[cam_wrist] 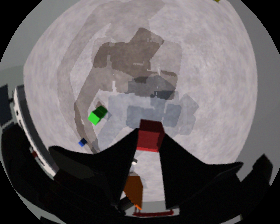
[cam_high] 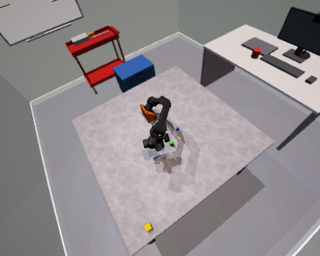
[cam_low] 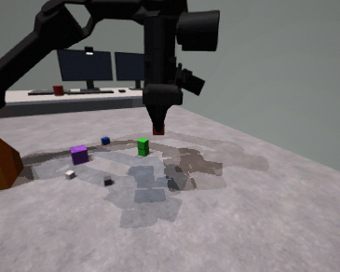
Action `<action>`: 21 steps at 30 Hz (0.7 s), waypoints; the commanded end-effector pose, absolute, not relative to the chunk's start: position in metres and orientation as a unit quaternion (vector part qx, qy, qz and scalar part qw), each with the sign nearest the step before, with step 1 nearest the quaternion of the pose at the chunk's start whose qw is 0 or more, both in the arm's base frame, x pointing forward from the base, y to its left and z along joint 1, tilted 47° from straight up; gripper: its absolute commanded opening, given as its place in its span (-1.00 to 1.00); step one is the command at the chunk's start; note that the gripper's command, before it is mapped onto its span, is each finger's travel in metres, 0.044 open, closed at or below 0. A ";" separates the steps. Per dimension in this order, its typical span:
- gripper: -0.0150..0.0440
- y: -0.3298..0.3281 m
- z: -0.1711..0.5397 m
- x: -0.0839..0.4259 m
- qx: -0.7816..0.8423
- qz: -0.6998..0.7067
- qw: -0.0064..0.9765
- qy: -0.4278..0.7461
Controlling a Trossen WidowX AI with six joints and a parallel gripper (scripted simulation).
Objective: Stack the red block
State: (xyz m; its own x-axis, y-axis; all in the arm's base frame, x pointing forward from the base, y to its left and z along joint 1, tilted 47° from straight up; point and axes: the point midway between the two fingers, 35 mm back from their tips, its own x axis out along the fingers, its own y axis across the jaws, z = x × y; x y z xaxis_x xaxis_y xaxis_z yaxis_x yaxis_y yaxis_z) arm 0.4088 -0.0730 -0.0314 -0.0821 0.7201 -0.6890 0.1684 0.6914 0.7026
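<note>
My gripper (cam_low: 158, 129) (cam_wrist: 149, 133) is shut on the red block (cam_low: 160, 132) (cam_wrist: 150, 140) and holds it up in the air, clear of the table. In the top view the red block is hidden by the arm. The green tower (cam_low: 143, 147) (cam_wrist: 97, 115) (cam_high: 172, 143) is two green blocks, one on the other, and stands upright on the table. In the exterior view the red block appears right of the tower and higher than its top. In the wrist view the tower lies to the left of the red block.
In the exterior view a purple block (cam_low: 79, 155), a small blue block (cam_low: 105, 141), a white block (cam_low: 70, 174) and a dark block (cam_low: 108, 181) lie left of or nearer than the tower. A yellow block (cam_high: 148, 227) lies near the table's front corner.
</note>
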 end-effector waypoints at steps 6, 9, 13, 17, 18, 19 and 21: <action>-0.49 -0.041 0.009 0.408 0.315 0.232 0.604 0.694; -0.49 -0.029 0.021 0.405 0.315 0.233 0.604 0.694; -0.49 -0.014 0.036 0.399 0.316 0.233 0.603 0.694; -0.49 0.002 0.052 0.393 0.317 0.234 0.602 0.694; -0.49 0.005 0.055 0.391 0.317 0.235 0.602 0.694; -0.49 0.007 0.056 0.391 0.317 0.235 0.602 0.694; -0.49 0.007 0.057 0.390 0.317 0.235 0.602 0.694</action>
State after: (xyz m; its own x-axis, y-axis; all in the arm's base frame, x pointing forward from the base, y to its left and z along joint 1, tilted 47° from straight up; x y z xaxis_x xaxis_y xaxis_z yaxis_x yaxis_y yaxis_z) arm 0.3913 0.0056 0.0508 -0.0855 0.7216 -0.6870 0.1565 0.6907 0.7060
